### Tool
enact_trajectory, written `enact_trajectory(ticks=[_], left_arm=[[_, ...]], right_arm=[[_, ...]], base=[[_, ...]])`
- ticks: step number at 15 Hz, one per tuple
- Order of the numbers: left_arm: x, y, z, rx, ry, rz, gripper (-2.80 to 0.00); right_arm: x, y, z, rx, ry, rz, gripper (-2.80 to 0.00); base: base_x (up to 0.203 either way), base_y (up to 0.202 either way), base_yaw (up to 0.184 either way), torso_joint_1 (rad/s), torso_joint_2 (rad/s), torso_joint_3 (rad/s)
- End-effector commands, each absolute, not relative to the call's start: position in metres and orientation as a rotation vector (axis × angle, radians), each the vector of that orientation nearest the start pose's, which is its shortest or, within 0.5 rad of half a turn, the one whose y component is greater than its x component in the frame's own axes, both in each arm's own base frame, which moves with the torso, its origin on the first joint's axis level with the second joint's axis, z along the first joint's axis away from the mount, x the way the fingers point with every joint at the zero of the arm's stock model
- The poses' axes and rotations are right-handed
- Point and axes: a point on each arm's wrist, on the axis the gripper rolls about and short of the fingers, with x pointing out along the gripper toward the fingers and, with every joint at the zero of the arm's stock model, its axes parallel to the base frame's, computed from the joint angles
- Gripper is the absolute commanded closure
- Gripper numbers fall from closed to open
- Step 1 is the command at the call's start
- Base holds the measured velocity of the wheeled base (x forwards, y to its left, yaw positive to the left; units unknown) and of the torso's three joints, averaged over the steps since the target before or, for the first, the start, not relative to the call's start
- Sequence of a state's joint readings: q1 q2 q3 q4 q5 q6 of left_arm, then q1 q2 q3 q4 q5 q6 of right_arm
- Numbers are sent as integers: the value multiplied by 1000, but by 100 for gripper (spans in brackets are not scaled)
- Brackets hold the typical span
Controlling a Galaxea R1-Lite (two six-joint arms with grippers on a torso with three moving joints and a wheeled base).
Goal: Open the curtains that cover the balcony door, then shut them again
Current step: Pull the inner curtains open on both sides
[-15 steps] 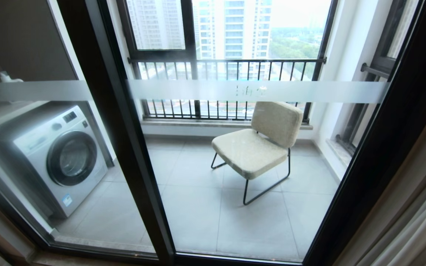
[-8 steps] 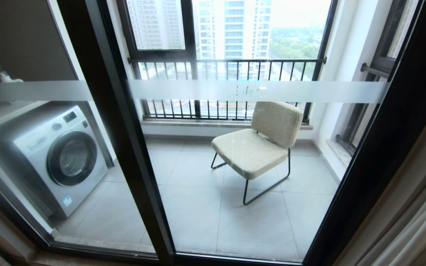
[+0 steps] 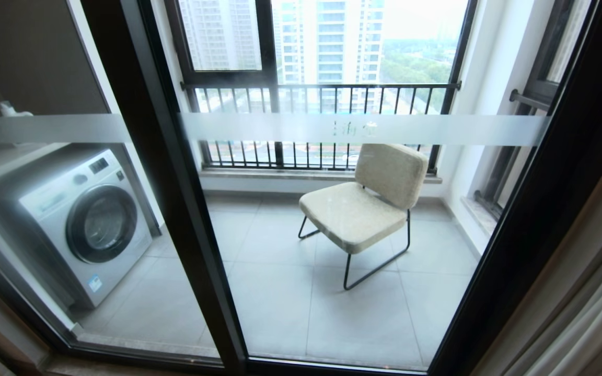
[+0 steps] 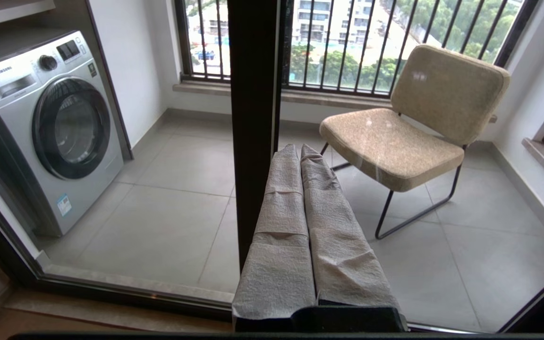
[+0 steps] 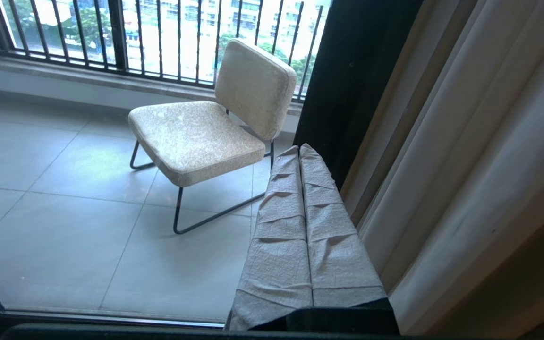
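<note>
Head view: the balcony door (image 3: 175, 172), sliding glass panels in thick black frames crossed by a frosted white band, fills the scene and stands uncovered. Neither arm appears in this view. The curtains (image 3: 588, 313) are gathered at the right edge, beside the door's right frame, their cream folds hanging past the dark jamb. Behind the glass, on the tiled balcony, stand a washing machine (image 3: 79, 222) at left and a beige chair (image 3: 369, 201) near the barred railing (image 3: 322, 125).

Right wrist view: the right gripper (image 5: 299, 151) is clenched, its fabric-wrapped fingers (image 5: 321, 226) pressed together with nothing between them. The curtains (image 5: 461, 156) hang just beside it, apart from the fingers; the chair (image 5: 206, 132) shows through the glass.

Left wrist view: the left gripper (image 4: 299, 150) is likewise clenched on nothing, pointing at the door's central black post (image 4: 253, 118), with the washing machine (image 4: 50, 127) to one side.
</note>
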State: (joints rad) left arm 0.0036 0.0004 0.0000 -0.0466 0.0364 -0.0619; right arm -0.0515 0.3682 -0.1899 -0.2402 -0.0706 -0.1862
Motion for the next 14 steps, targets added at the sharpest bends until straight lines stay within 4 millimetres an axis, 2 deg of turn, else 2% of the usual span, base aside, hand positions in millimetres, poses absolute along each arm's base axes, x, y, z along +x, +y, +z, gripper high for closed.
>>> enact_trajectory(ticks=[1,4,5,7,9,14], left_arm=[[-23,1,80,-64,-49,40,0],[-23,1,80,-64,-49,40,0],[-23,1,80,-64,-49,40,0],[-23,1,80,-64,-48,40,0],[-23,1,80,-64,-49,40,0],[-23,1,80,-64,-49,40,0]], right_arm=[[-11,-1,144,-185,-117,-117,0],[-27,-1,113,-181,-123,-82,0],[-27,-1,98,-182,-95,-72,0],[-24,-1,82,-171,-40,-56,0],[-23,0,80,-163,-38,19,0],[-23,1,76,-78,-3,33,0]], base=[[0,0,0,0,0,0],[0,0,0,0,0,0],[0,0,0,0,0,0],[0,0,0,0,0,0],[0,0,0,0,0,0],[0,0,0,0,0,0]])
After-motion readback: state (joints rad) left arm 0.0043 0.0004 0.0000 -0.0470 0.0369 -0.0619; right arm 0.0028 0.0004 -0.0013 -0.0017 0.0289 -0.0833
